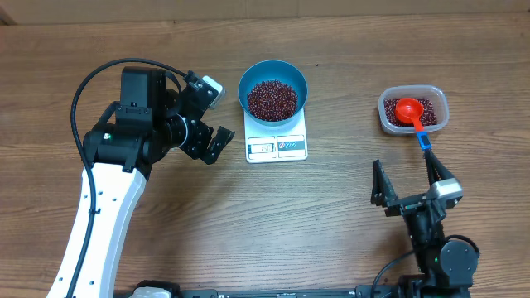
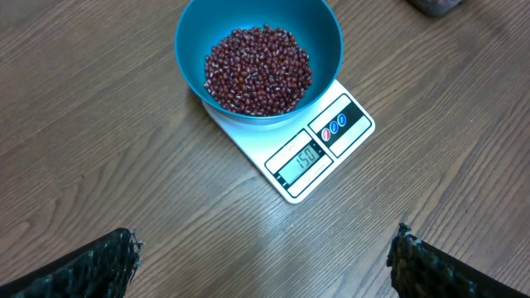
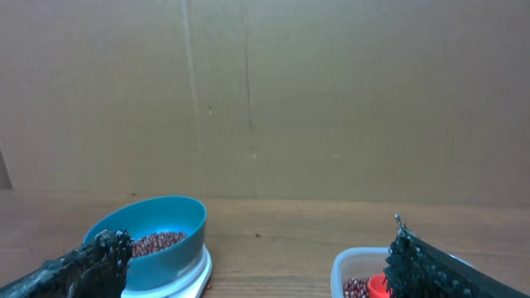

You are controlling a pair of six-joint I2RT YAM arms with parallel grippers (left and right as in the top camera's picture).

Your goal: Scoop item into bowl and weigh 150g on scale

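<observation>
Beans (image 1: 272, 99) heaped in blue bowl (image 1: 250, 76) on scale (image 1: 277, 147), centre far. I see left gripper (image 1: 217, 116) wide, empty, left of scale; right gripper (image 1: 407, 175) wide, empty, near side of tub (image 1: 443, 116) with red scoop (image 1: 408, 110).

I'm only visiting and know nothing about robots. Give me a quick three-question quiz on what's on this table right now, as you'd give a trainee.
1. True or false: the blue bowl of beans stands on the scale.
2. Where does the red scoop lie? A) in the clear tub B) in the blue bowl C) on the scale
3. Fill in: the left gripper and the right gripper stand open, holding ____.
Key: 1 true; 2 A; 3 nothing.
</observation>
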